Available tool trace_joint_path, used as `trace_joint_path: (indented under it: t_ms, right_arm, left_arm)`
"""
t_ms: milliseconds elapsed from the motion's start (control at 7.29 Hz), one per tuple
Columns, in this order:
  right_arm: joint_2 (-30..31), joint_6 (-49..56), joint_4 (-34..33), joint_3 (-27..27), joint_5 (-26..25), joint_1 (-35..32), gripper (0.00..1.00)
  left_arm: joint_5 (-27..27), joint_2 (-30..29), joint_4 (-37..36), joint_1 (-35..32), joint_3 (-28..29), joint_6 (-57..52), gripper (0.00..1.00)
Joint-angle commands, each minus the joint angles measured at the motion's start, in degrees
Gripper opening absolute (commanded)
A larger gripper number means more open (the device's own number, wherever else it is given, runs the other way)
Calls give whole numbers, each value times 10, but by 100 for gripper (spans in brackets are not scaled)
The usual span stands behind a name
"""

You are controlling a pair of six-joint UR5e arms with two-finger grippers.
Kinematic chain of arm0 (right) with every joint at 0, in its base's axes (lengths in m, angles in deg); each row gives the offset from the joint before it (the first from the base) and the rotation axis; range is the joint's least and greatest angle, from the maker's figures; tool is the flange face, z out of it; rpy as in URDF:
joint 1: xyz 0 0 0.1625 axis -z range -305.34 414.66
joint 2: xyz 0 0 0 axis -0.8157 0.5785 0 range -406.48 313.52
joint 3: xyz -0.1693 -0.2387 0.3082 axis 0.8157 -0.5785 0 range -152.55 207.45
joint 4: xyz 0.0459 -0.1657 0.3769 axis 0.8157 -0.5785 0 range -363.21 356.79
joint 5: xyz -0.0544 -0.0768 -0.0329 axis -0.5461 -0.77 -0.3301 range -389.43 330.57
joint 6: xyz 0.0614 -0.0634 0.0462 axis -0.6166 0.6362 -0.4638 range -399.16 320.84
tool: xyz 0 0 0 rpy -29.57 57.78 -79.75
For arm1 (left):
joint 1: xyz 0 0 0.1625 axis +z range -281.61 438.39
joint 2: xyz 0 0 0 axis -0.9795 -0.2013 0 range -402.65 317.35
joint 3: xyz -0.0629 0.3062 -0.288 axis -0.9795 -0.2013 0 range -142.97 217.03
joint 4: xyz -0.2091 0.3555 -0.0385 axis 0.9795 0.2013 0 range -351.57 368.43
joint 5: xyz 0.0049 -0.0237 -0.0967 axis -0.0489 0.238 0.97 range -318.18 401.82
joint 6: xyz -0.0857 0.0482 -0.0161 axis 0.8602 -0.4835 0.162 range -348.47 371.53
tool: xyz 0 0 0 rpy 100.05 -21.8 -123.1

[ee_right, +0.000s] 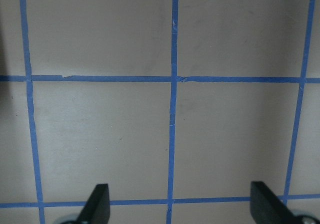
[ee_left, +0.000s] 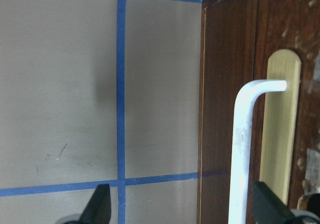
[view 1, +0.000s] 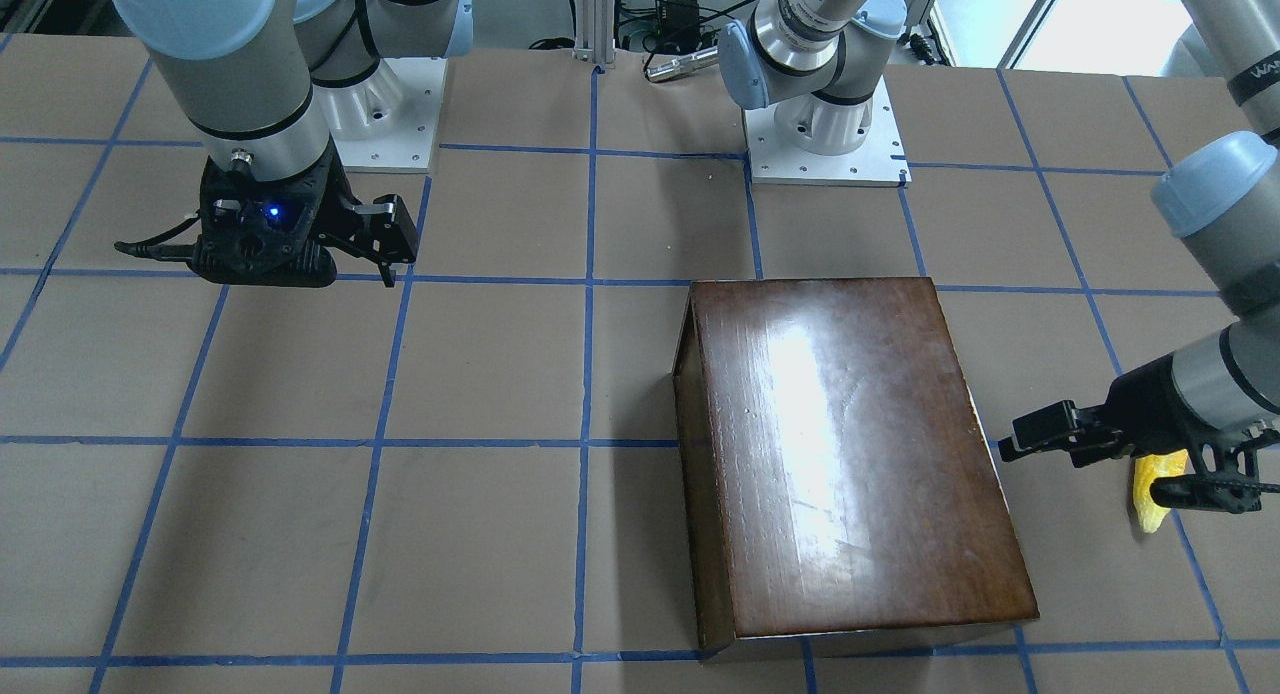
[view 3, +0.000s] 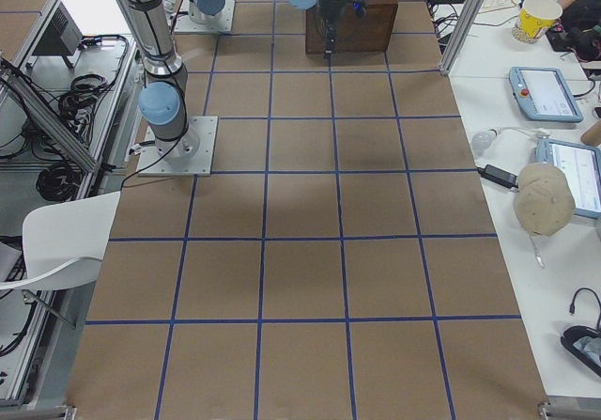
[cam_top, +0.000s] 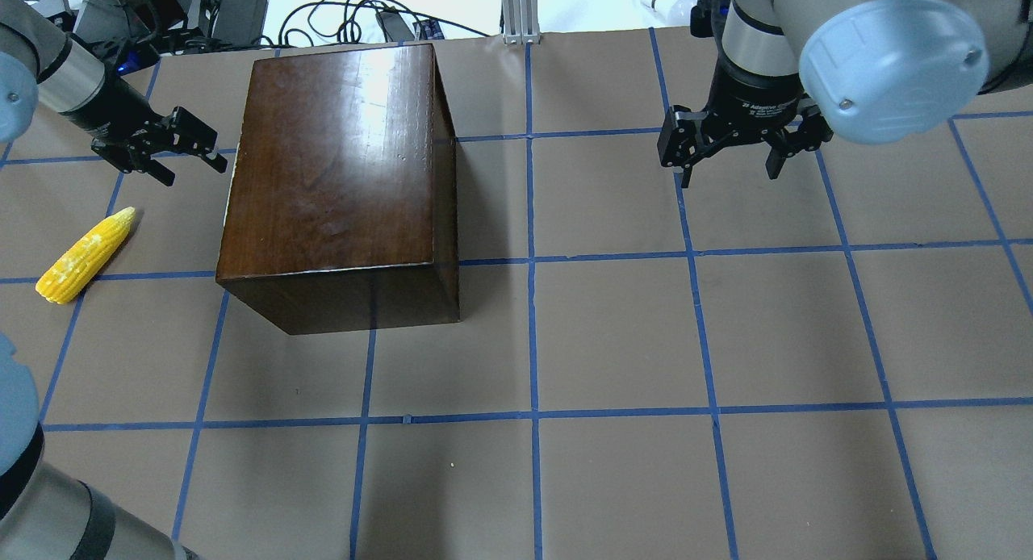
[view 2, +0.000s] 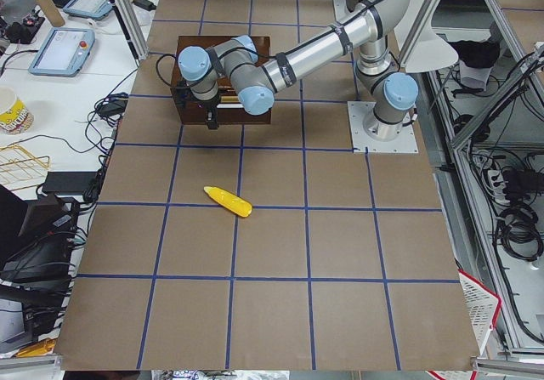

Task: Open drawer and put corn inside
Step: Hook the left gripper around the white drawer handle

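The glossy dark-brown box (cam_top: pixel 339 181) stands on the table, and it also shows in the front-facing view (view 1: pixel 850 454). Its drawer is shut. The drawer's dark front panel (ee_left: pixel 225 108) with a white bar handle (ee_left: pixel 242 149) fills the right of the left wrist view. My left gripper (cam_top: pixel 190 152) is open and empty, level with that panel and just short of it. It also shows in the front-facing view (view 1: pixel 1010 439). The yellow corn (cam_top: pixel 85 255) lies on the table near it, apart from the box. My right gripper (cam_top: pixel 730 152) is open and empty above the table.
The table is brown board with a blue tape grid (ee_right: pixel 172 78). The two arm bases (view 1: pixel 825 144) stand at the robot's edge. Cables and boxes (cam_top: pixel 234 11) lie beyond the far edge. In the left side view the corn (view 2: pixel 228 201) lies a square in front of the box.
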Motion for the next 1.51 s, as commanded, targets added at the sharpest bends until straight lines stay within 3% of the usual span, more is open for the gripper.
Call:
trace_joint_path:
  t_ms: [0,1373]
  right_arm:
    - [0,0,0,0,1,0,100]
    - [0,0,0,0,0,0,100]
  left_arm:
    - [24,-1,1,0,-2,0,100]
    - [26,-22,8,0,-13,1,100]
